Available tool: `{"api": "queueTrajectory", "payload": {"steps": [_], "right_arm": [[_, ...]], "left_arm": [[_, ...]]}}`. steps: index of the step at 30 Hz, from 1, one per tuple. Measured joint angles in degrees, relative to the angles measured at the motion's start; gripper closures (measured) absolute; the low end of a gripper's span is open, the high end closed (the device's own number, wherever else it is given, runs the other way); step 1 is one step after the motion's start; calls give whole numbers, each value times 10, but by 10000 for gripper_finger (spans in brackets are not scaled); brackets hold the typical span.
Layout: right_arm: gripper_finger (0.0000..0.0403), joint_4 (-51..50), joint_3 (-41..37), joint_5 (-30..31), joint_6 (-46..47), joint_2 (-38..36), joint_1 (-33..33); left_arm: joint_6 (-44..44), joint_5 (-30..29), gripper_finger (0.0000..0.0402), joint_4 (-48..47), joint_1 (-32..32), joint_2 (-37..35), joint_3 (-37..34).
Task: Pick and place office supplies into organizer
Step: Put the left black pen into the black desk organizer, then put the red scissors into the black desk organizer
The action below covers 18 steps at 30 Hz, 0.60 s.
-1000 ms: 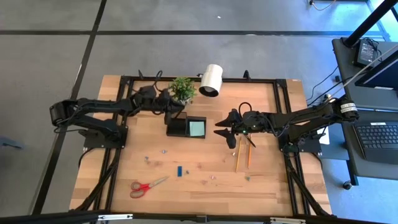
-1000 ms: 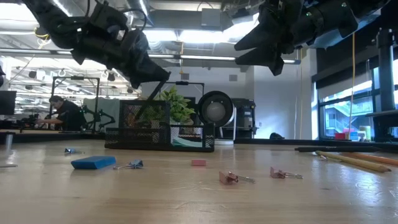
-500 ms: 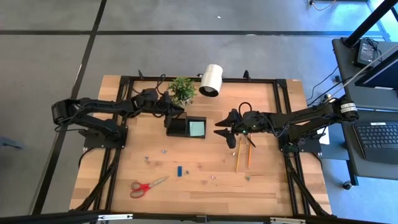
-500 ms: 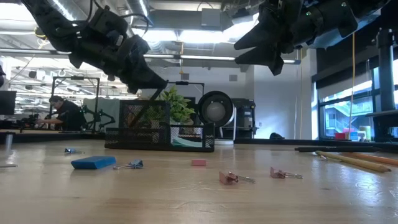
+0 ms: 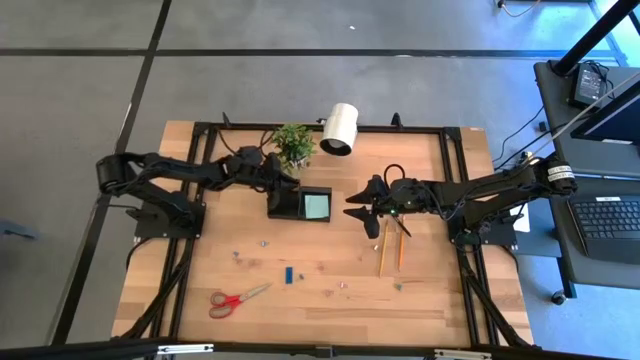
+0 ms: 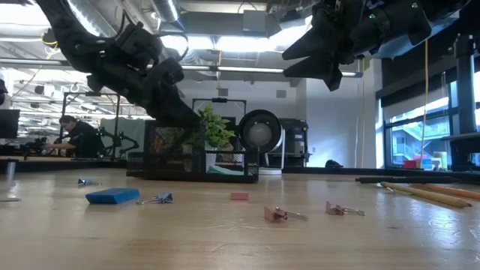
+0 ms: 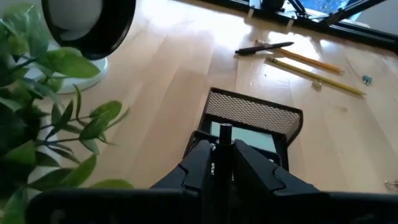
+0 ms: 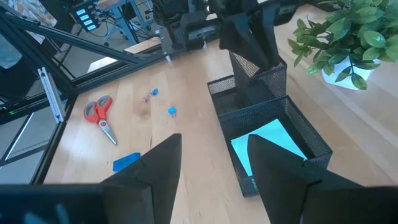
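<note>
The black mesh organizer (image 5: 300, 203) stands at the middle of the table's far half, with the pale teal note pad (image 5: 317, 206) in its right compartment. My left gripper (image 5: 283, 184) hovers over the left compartment (image 6: 174, 148), shut on a thin dark pen (image 7: 222, 144). My right gripper (image 5: 357, 212) hangs open in the air right of the organizer, holding nothing. On the table lie two pencils (image 5: 390, 250), another dark pen (image 7: 264, 48), red-handled scissors (image 5: 238, 298), a blue piece (image 6: 112, 196) and small clips (image 6: 281, 215). My left gripper pinches the dark pen between its two fingers (image 7: 200, 163). The fingers slant down from the table's left side and lie across the pen. The pen stands steeply, its blunt upper end (image 7: 224, 130) sticking out above the fingers. Its lower part is hidden by the gripper and the mesh.
A green potted plant (image 5: 293, 143) stands right behind my left gripper, and a white lamp (image 5: 341, 128) stands beside it at the far edge. A pink eraser (image 6: 239, 196) lies among the clips. A black frame (image 5: 470, 250) borders the table.
My left gripper has sunk toward the organizer's left compartment with the dark pen and has tipped a little further down. The pen's lower end now reaches down behind the mesh wall.
</note>
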Motion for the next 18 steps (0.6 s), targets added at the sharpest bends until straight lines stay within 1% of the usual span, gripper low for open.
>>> {"api": "queueTrajectory", "payload": {"steps": [4, 13, 18], "right_arm": [[215, 0, 0, 0, 0, 0, 0], [215, 0, 0, 0, -1, 0, 0], [214, -2, 0, 0, -2, 0, 0]], "left_arm": [[0, -1, 343, 6, -4, 4, 0], [-3, -2, 301, 14, -5, -8, 0], [-9, -1, 287, 15, -5, -9, 0]]}}
